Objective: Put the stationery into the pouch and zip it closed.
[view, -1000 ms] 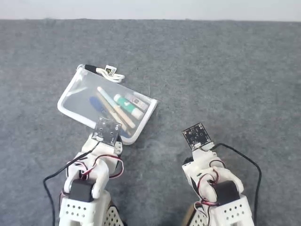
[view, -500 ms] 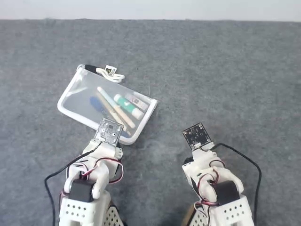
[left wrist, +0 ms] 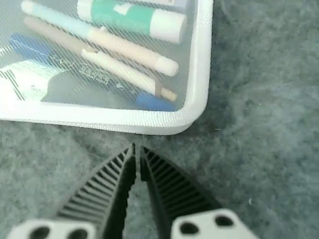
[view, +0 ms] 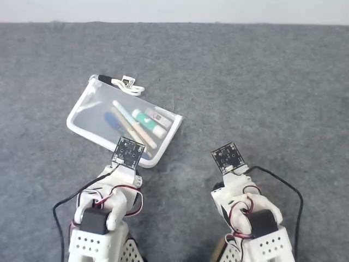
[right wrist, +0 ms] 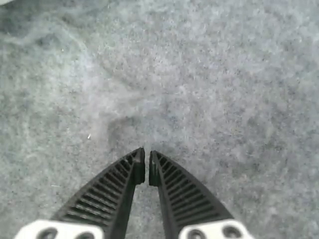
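A clear mesh pouch (view: 87,117) with white trim lies on the grey carpet at the left, holding several pens and a green-and-white glue stick (view: 148,123). Its zipper pull with a white cord (view: 128,84) lies at the far corner. In the left wrist view the pouch edge (left wrist: 197,74) and the pens (left wrist: 114,52) show just beyond my left gripper (left wrist: 137,149), which is shut and empty above the carpet, short of the pouch's near corner. My right gripper (right wrist: 146,153) is shut and empty over bare carpet, well to the right of the pouch.
Grey carpet (view: 262,87) covers the whole table. The left arm (view: 106,207) and the right arm (view: 245,210) stand at the near edge with cables trailing beside them.
The left arm has drawn back slightly toward its base, away from the pouch's near corner. The right arm and the pouch have not moved.
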Action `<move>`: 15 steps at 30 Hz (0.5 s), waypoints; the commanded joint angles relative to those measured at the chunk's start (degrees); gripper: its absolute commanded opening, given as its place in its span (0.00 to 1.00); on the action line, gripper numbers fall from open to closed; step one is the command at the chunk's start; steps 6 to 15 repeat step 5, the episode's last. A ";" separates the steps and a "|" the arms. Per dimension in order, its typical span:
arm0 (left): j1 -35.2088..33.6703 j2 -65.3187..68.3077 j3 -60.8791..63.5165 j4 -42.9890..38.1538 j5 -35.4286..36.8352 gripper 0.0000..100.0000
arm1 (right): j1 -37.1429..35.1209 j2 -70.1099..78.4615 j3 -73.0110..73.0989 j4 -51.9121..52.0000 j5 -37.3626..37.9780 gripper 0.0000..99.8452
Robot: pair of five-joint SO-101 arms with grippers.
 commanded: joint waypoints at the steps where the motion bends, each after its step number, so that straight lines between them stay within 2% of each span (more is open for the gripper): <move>1: 0.09 -0.79 -0.84 0.35 0.00 0.01 | 0.84 -0.92 1.23 0.40 -0.35 0.01; 15: 0.09 -0.79 -0.84 0.35 0.00 0.01 | 0.84 -0.92 1.23 0.40 -0.35 0.01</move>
